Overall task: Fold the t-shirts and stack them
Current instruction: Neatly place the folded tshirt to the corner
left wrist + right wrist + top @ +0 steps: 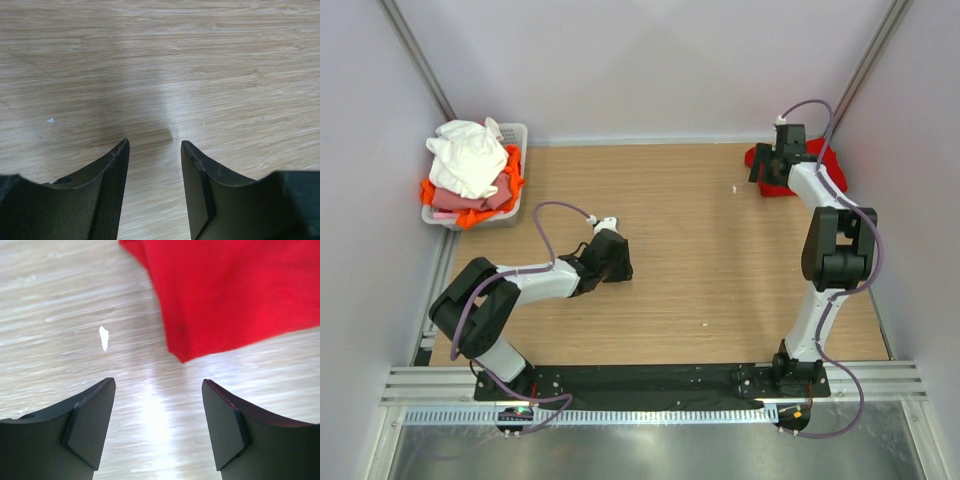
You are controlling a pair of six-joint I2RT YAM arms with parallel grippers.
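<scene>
A folded bright red t-shirt (825, 165) lies at the table's far right, partly under my right arm; in the right wrist view its corner (230, 295) lies just ahead of the fingers. My right gripper (157, 385) is open and empty, low over bare wood beside that corner; in the top view it (757, 172) sits at the shirt's left edge. White (468, 155), pink (470, 202) and orange (510, 170) t-shirts are piled in the basket. My left gripper (154, 144) is open and empty over bare wood at mid-left (618, 268).
The white slotted basket (516, 135) stands at the far left corner against the wall. Grey walls close in the wooden table (700, 250) on three sides. A small white scrap (103, 337) lies on the wood near the right gripper.
</scene>
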